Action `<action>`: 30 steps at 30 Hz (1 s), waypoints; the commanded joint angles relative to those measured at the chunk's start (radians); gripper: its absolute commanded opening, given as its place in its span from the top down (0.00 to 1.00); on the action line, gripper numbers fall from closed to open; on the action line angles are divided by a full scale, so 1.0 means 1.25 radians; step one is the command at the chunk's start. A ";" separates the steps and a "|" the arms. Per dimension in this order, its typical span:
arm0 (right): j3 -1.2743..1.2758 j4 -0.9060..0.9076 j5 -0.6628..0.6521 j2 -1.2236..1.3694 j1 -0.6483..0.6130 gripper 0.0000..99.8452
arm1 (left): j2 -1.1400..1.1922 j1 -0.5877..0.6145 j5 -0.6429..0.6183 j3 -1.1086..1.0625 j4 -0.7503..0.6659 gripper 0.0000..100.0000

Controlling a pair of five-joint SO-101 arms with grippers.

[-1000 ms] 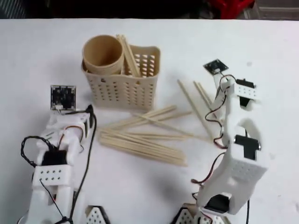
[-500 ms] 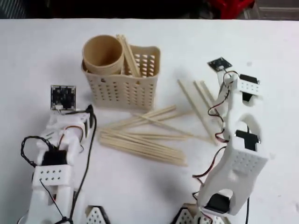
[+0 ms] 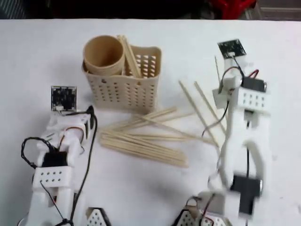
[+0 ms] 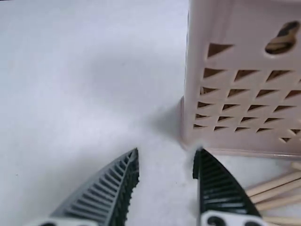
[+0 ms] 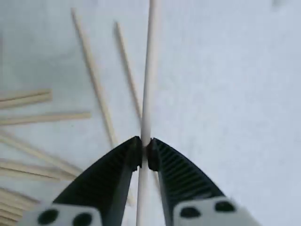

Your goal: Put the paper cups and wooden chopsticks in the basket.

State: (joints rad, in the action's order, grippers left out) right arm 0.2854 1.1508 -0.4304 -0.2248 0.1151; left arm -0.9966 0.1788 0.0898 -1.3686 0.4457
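Now one chopstick (image 5: pixel 148 70) is pinched between the closed fingers of the right gripper (image 5: pixel 145 146), apparently lifted off the table (image 3: pixel 42 52), well apart from the basket (image 3: pixel 124 89). Loose chopsticks (image 3: pixel 141 141) lie just before the basket. A paper cup (image 3: pixel 103 54) stands inside it. The left gripper (image 4: pixel 164 160), fingers spread, sits near a basket corner.

High view: the tabletop (image 3: pixel 33 47) is seen from above.
Left wrist view: held low, near the basket (image 4: pixel 244 94).
Right wrist view: held close over chopsticks (image 5: pixel 94 80).
Shared: basket, chopsticks.
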 commanded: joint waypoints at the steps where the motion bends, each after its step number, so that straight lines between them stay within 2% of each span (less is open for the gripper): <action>1: 0.047 0.004 0.061 -0.277 -0.102 0.98 | -0.015 -0.004 0.009 0.002 -0.020 0.80; 5: 0.032 -0.021 0.152 -0.447 -0.219 0.98 | -0.015 -0.004 0.009 0.002 -0.020 0.80; 9: -0.005 -0.120 0.236 -0.497 -0.319 0.98 | -0.015 -0.004 0.009 0.002 -0.020 0.80; 15: -0.014 -0.431 0.275 -0.447 -0.418 0.98 | -0.015 -0.004 0.009 0.002 -0.020 0.80; 20: -0.015 -0.586 0.271 -0.321 -0.468 0.98 | -0.015 -0.004 0.009 0.002 -0.020 0.80; 25: -0.018 -0.650 0.274 -0.208 -0.471 0.98 | -0.015 -0.004 0.009 0.002 -0.020 0.80; 30: -0.014 -0.647 0.271 -0.144 -0.468 0.98 | -0.015 -0.004 0.009 0.002 -0.020 0.80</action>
State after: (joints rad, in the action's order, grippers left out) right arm 0.3115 0.3590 -0.0959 -0.4181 -0.4680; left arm -0.9966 0.1788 0.0898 -1.3686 0.4457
